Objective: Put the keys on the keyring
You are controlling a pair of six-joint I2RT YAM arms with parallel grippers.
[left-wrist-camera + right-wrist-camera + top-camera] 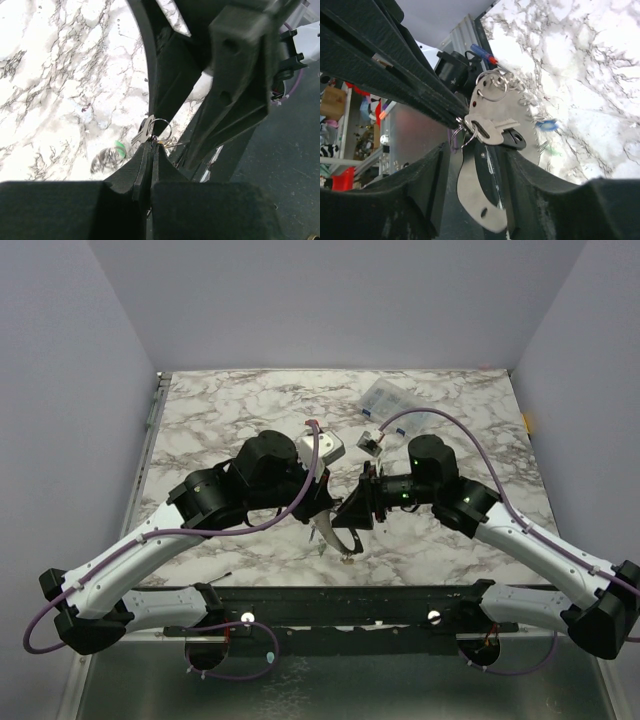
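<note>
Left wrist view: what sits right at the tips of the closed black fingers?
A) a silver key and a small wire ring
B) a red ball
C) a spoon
A: a silver key and a small ring sit against the shut tips of the left gripper.

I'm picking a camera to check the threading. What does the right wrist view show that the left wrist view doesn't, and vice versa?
Right wrist only: a blurred blue key on the table, and a toothed flat metal plate. Left wrist only: the right arm's purple cable. Both: a silver key and the keyring at the shut tips of the left gripper.
</note>
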